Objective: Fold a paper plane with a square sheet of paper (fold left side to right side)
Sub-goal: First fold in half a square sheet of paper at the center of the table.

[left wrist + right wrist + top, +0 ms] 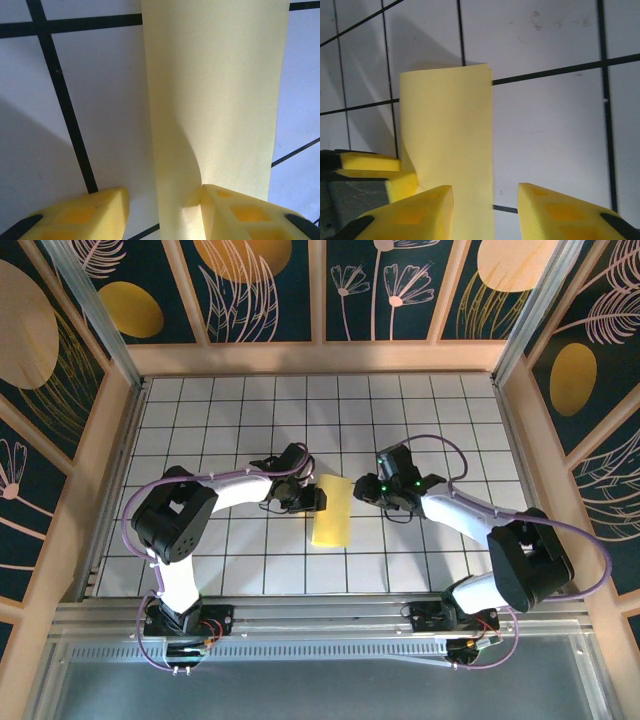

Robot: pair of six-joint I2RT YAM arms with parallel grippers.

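Observation:
The square sheet of paper (pixel 333 512) lies doubled over into a tall pale-yellow rectangle in the middle of the grid table. Its left side is a soft, rounded fold that has not been pressed flat (pixel 175 150). My left gripper (pixel 313 500) is at that left side, open (pixel 165 197). Its right finger (pixel 235 210) touches the bulging fold, and its left finger (pixel 100 210) stands clear of the paper. My right gripper (pixel 366 490) hovers open (pixel 485 195) over the paper's right edge (pixel 487 150), one finger above the sheet and one above bare table.
The white grid table (pixel 240 420) is ringed by wooden walls with dark patterned panels (pixel 260 290). A metal rail (pixel 320 615) runs along the near edge by the arm bases. The left gripper's yellow fingers (pixel 370 167) sit at the left in the right wrist view.

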